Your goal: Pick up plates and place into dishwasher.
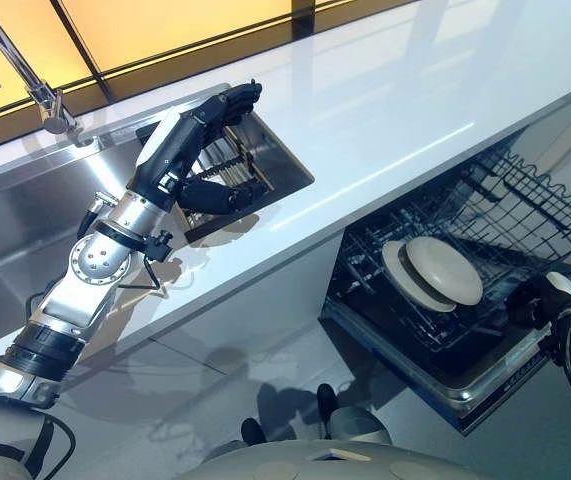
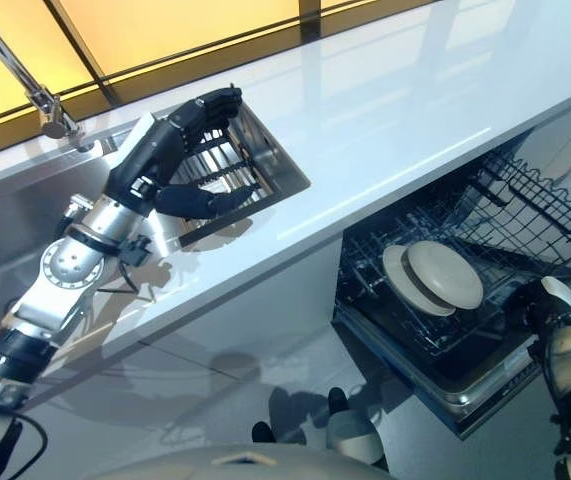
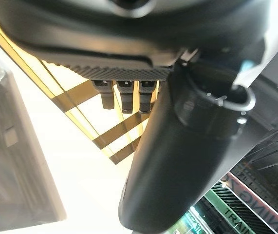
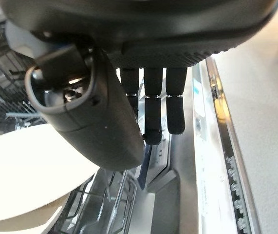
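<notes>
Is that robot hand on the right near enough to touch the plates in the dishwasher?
Probably yes. The right robot hand hangs closed at the pulled-out rack's edge, the plates stand just beside it, and nothing sits between them.

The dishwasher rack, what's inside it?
Two pale plates stand side by side in the pulled-out rack, overlapping, so the back one is partly hidden. The right hand is beside them, empty. The rest holds bare wires.
</notes>
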`<state>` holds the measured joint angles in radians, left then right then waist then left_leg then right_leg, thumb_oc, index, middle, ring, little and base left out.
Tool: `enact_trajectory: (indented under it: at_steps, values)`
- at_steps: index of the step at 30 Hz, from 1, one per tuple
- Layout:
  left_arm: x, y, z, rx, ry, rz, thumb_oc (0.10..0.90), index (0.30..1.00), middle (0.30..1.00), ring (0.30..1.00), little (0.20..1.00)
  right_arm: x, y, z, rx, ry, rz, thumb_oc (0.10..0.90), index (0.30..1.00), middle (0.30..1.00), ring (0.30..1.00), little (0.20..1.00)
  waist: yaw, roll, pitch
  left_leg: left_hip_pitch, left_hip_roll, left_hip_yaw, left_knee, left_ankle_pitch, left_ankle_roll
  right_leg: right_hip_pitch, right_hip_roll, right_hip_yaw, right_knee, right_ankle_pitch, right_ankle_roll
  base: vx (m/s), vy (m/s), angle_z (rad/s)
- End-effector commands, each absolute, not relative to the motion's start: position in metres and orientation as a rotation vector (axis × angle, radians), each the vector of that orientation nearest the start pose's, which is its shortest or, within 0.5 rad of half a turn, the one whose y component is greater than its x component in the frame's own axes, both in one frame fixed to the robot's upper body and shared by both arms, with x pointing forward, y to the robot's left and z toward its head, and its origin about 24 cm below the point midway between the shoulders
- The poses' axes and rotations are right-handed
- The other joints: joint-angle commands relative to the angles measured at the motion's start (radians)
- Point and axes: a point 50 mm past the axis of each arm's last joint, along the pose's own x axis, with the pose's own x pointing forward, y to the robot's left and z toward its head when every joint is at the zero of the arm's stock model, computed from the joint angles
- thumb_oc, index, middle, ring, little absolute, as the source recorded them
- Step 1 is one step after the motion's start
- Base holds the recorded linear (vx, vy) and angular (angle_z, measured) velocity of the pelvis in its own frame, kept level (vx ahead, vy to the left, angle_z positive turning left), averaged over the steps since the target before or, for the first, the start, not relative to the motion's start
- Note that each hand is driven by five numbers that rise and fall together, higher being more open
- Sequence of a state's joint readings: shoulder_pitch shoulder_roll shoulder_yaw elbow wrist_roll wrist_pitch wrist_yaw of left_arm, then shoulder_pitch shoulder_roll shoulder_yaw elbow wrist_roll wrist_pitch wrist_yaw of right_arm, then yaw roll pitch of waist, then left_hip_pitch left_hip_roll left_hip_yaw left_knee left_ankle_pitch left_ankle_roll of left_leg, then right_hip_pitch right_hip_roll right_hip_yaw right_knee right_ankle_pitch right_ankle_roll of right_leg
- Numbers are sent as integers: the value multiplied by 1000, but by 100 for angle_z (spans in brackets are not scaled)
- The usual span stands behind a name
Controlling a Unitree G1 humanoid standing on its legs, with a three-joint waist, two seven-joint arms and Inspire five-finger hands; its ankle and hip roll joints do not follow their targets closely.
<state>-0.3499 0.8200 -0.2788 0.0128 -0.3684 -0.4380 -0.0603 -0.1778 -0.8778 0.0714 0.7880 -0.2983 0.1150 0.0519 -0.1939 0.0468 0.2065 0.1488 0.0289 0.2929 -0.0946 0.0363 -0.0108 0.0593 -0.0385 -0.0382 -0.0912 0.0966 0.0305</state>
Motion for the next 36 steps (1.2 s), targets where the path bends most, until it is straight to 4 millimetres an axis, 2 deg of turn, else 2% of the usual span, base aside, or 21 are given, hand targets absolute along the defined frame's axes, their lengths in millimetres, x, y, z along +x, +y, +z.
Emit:
enact_trajectory:
  at_steps: [1,3,14,19,24,36]
  values:
    - [280,186,242,410,-881,-414,800,900,900,900,900,254,-418,78,-1215,660,-354,100,300,300,300,200,18,-9,7,-9,-10,-4,46,-77,15,-22,40,-4,76,-61,65,-39,-38,6]
    - [279,184,247,412,-896,-418,800,900,900,900,900,249,-426,73,-1232,754,-371,100,300,300,300,200,26,-2,22,-19,-9,-9,50,-75,13,-29,38,-6,79,-62,64,-42,-42,3]
    - [277,182,264,411,-955,-411,800,900,900,900,900,237,-451,80,-1270,908,-453,100,300,300,300,200,38,46,81,-61,-14,-20,67,-68,8,-58,29,-15,89,-70,57,-47,-15,6]
    - [272,180,274,399,-1019,-399,800,900,900,900,900,232,-458,81,-1301,1011,-440,100,300,300,300,200,43,82,120,-83,-15,-23,73,-60,2,-73,22,-23,91,-72,51,-52,-6,3]
    - [270,179,284,387,-1048,-389,800,900,900,900,900,231,-457,78,-1290,1026,-424,100,300,300,300,200,43,95,147,-91,-19,-26,76,-60,0,-78,15,-36,94,-78,50,-48,-22,7]
    - [268,176,298,401,-1134,-356,800,900,900,900,900,266,-433,85,-1191,891,-425,100,300,300,300,200,43,146,222,-138,-26,-28,84,-46,-7,-129,3,-40,112,-79,38,-47,-7,2]
